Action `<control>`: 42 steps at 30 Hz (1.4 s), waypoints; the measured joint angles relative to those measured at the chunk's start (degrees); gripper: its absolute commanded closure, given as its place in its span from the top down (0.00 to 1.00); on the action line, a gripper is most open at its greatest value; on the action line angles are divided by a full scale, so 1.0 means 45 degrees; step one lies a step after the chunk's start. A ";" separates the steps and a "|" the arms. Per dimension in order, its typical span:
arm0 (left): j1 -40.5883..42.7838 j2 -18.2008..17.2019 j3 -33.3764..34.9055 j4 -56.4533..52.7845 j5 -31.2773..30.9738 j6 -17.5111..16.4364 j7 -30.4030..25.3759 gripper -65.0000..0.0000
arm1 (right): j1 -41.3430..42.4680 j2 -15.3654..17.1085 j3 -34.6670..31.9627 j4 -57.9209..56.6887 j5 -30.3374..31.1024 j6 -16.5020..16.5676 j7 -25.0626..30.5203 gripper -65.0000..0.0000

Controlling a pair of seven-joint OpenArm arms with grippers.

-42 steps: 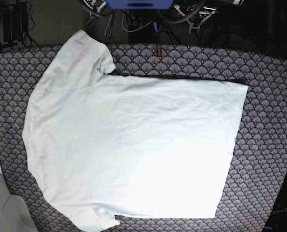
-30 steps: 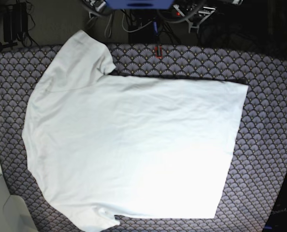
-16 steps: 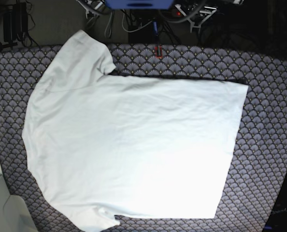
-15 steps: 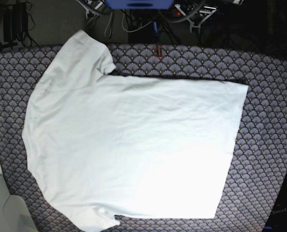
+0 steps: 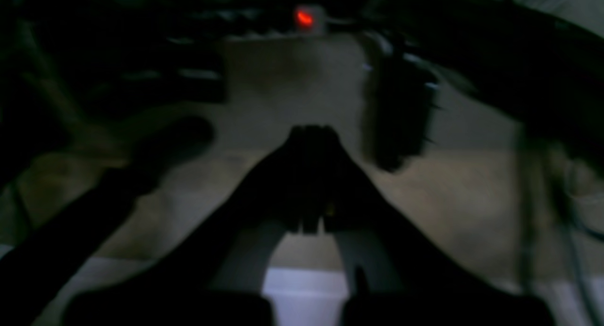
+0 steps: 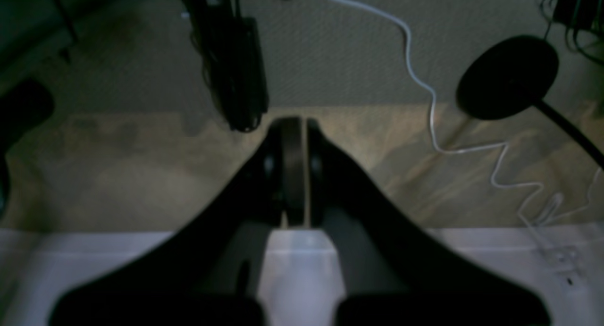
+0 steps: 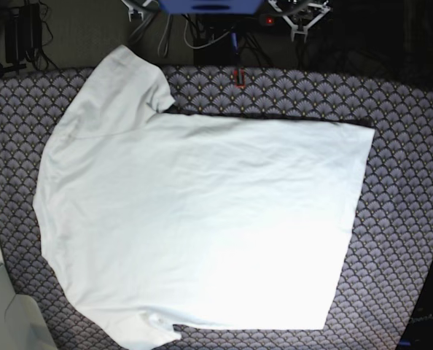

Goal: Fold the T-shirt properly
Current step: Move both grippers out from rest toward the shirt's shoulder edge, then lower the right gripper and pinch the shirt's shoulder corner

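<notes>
One T-shirt (image 7: 202,226) lies spread flat — both end effectors closed, empty.

Left gripper (image 5: 309,132) was clamped shut, empty, pointing to twelve o'clock; right gripper (image 6: 295,125) likewise.

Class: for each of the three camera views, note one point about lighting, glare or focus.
Base view: the T-shirt is overexposed toward its lower right, washing out folds. Left wrist view: very dark and blurred, the left gripper a silhouette. Right wrist view: dim, the right gripper soft-edged.
</notes>
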 measured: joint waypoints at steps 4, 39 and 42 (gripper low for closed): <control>0.2511 -0.0622 -0.0005 0.3983 -0.0005 -0.0073 0.0219 0.00 | -0.1885 0.0165 -0.0034 0.2968 -0.0024 0.0000 -0.0015 0.00; 0.9311 -0.1336 -0.2399 2.2076 -0.0063 0.0044 0.2958 0.29 | -0.8714 0.0986 0.1525 2.1978 0.0029 0.0364 -0.1496 0.35; 0.8874 -0.1336 -0.2419 2.2134 -0.0529 0.0044 0.3565 0.43 | -0.7805 0.0612 0.1467 2.1896 0.0005 0.2001 -0.2565 0.39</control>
